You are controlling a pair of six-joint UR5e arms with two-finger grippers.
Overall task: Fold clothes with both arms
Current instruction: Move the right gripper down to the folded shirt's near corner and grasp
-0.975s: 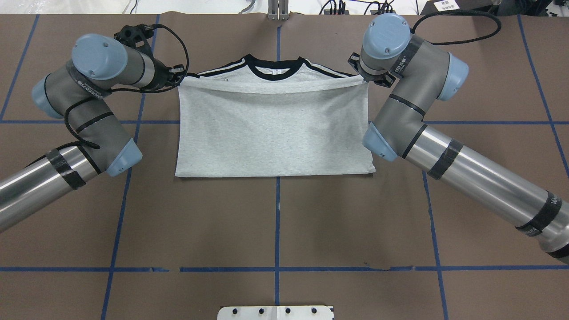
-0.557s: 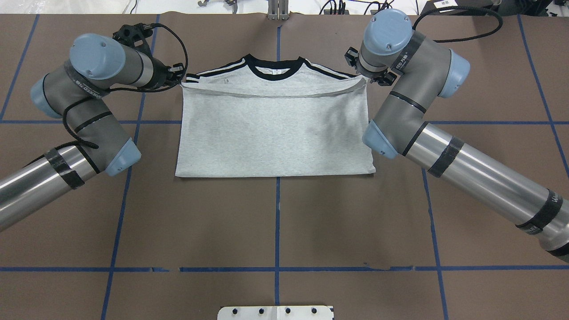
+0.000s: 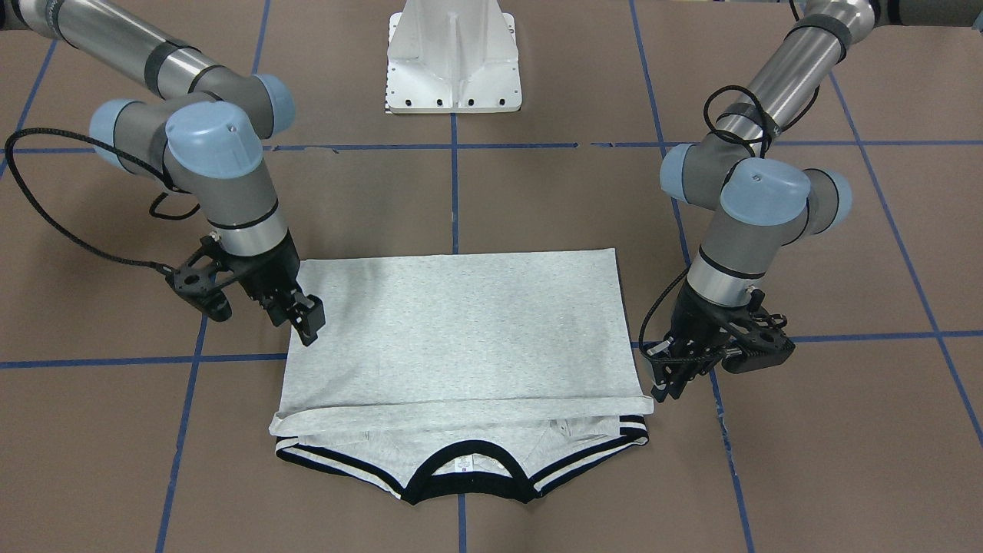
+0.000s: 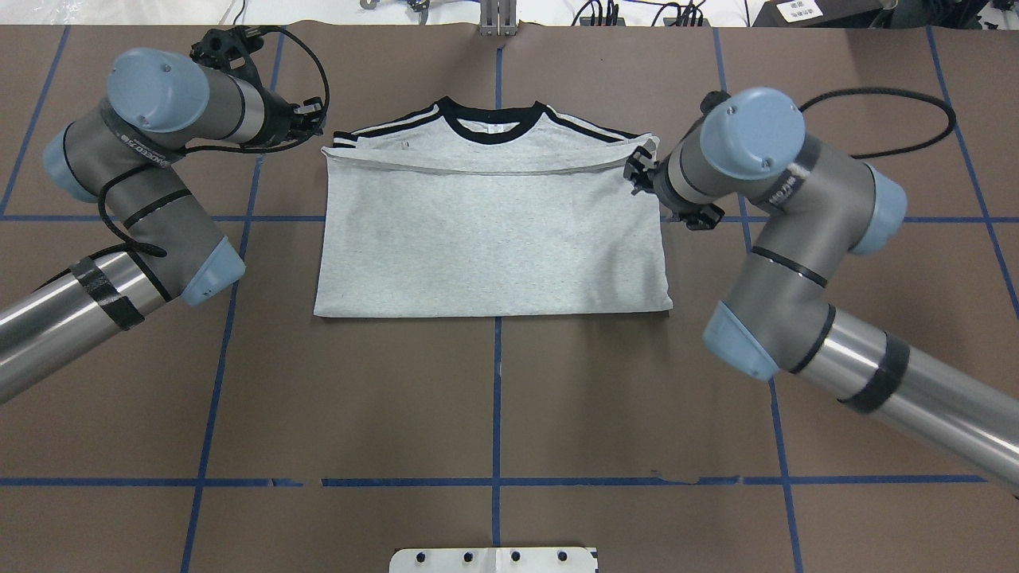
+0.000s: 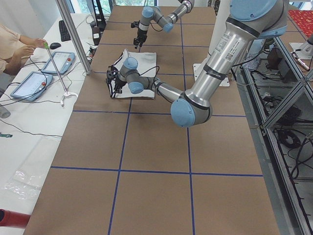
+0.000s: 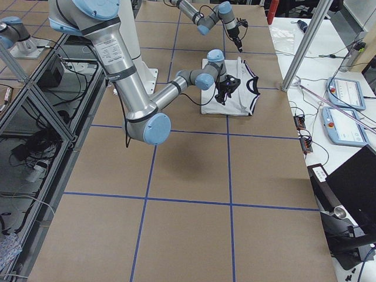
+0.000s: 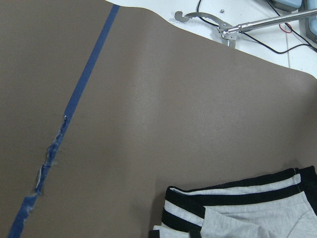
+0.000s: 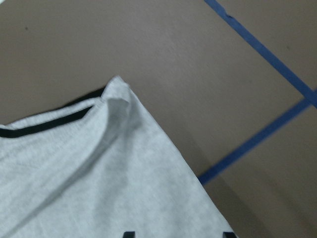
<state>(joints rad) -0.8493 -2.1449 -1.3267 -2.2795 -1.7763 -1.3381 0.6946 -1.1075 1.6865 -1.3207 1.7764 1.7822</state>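
Both of my claws have let go of the T-shirt (image 4: 493, 239) and moved off its folded edge. My right claw (image 3: 306, 321) hangs spread over one side edge. My left claw (image 3: 668, 388) is spread just beside the other corner, and the T-shirt lies flat between them.

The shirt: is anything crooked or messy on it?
A little. On the T-shirt, the folded-up edge bows in the middle instead of running straight. Its corner near the right gripper pokes up, bunched. The rest lies flat.
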